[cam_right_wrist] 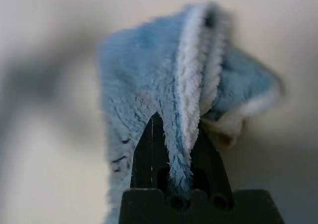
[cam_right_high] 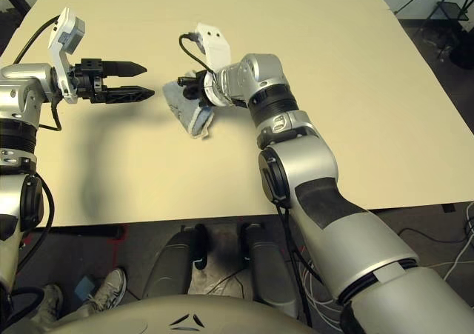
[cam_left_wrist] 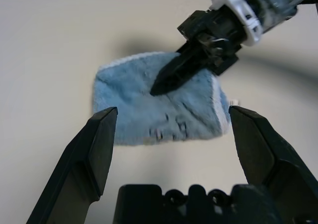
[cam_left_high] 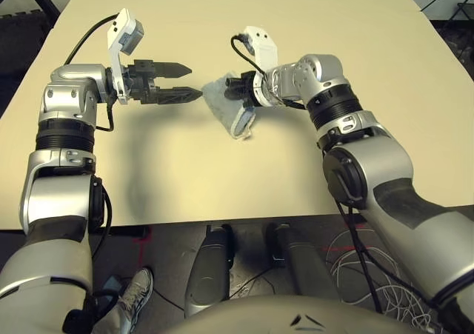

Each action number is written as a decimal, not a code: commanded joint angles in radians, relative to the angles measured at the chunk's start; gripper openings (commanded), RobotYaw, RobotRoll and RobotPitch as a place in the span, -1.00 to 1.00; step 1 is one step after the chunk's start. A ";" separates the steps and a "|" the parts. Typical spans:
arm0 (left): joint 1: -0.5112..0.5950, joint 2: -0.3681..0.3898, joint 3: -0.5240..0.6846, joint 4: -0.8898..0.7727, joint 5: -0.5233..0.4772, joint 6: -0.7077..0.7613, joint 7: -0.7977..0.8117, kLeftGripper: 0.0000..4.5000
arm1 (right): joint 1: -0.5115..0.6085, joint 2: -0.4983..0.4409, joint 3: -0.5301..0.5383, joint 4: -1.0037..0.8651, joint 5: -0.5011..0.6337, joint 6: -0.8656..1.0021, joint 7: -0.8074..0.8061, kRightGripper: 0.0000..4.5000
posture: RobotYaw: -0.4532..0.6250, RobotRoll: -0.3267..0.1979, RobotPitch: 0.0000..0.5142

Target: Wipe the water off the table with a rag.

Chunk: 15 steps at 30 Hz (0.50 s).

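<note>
- Nearest cam: R forearm (cam_left_high: 404, 215), silver, reaching in from robot's R side of rag; L forearm (cam_left_high: 55, 256) comes in on rag's L side.
- Rag (cam_left_high: 222, 110): lt blue terry, on table (cam_left_high: 274, 178), btwn the two grippers, bunched/folded; white edge (cam_right_wrist: 188, 80) stands up in a fold, dark logo (cam_left_wrist: 169, 129) on the cloth.
- R gripper (cam_right_wrist: 178, 118): at rag, pinching a fold of it btwn fingers; rest of cloth spreads out around the grip.
- L gripper (cam_left_high: 196, 82): just beside rag, robot's L of it, fingers spread, nothing btwn them.
- Water: can't tell if any lies under rag.
- Shoe (cam_left_high: 136, 297) of a person: on floor, robot's side of rag, past table edge. Cables (cam_left_high: 392, 297) on floor too, robot's R of rag.
- Step in hand (judged): wiping, rag gripped & down at table; can't tell how much is done.
- Next move (judged): keep pinch, press cloth flat, drag over the wet spot w/ light, even pressure; L gripper should keep clear of R's path.
- Risk (judged): bunched rag may leave a streak, or fingertips scrape table if cloth slips out from under.
</note>
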 commanded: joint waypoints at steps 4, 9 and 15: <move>0.013 -0.003 -0.004 -0.003 0.008 0.002 0.000 1.00 | -0.012 -0.110 -0.020 0.084 -0.036 -0.079 -0.051 -0.98 | -0.10 0.25 -0.19; 0.009 -0.004 -0.005 0.008 0.011 -0.003 0.000 1.00 | -0.008 -0.179 -0.022 0.108 -0.048 -0.090 -0.058 -0.98 | -0.11 0.25 -0.16; 0.005 -0.003 -0.005 0.012 0.013 -0.003 -0.001 1.00 | -0.005 -0.272 -0.022 0.126 -0.068 -0.096 -0.063 -0.98 | -0.12 0.25 -0.14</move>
